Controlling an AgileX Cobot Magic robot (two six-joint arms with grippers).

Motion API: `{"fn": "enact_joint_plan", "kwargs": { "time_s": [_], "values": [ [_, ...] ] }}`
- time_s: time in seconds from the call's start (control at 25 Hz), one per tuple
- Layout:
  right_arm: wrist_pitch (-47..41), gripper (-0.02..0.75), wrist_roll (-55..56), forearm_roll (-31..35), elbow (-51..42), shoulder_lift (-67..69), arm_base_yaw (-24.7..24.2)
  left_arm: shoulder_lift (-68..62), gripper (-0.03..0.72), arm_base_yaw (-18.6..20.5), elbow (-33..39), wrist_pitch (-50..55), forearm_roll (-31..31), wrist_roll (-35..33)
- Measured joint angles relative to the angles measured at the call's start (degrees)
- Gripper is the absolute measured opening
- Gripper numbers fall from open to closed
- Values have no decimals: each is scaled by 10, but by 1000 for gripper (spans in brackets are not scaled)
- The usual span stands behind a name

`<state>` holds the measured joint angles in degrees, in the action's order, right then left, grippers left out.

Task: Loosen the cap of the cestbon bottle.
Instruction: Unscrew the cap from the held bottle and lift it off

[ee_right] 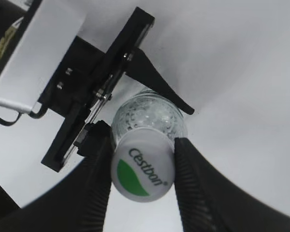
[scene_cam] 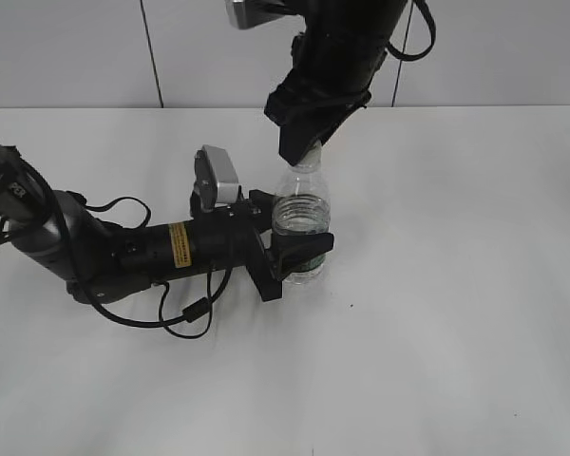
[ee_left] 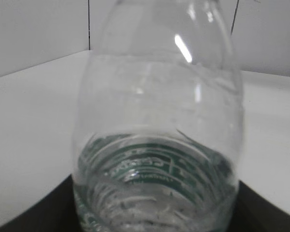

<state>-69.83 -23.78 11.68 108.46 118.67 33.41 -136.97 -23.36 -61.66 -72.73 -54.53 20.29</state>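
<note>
The clear cestbon bottle (scene_cam: pixel 301 204) stands upright on the white table, its green label band low on its body. My left gripper (scene_cam: pixel 302 249) is shut around that lower body from the left. The bottle fills the left wrist view (ee_left: pixel 159 121). My right gripper (scene_cam: pixel 302 147) comes down from above and is shut on the cap, which it hides in the exterior view. In the right wrist view the white cap (ee_right: pixel 142 164) with its green leaf logo sits pinched between my two black fingers (ee_right: pixel 142 166).
The left arm's body and loose black cables (scene_cam: pixel 185 313) lie on the white table (scene_cam: pixel 456 313) to the left of the bottle. A pale panelled wall (scene_cam: pixel 76 47) runs along the table's back edge.
</note>
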Motion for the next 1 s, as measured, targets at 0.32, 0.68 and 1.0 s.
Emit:
{"fn": "enact_joint_plan", "kwargs": {
  "time_s": [0.32, 0.68, 1.0],
  "values": [
    [-2, 300, -220, 3, 3, 0, 0, 0, 409, 0, 0, 0, 0, 0],
    [-2, 300, -376, 3, 4, -4, 0, 0, 409, 0, 0, 1, 1, 1],
    [-2, 295, -452, 17, 2, -49, 4, 0, 409, 0, 0, 0, 0, 0]
  ]
}}
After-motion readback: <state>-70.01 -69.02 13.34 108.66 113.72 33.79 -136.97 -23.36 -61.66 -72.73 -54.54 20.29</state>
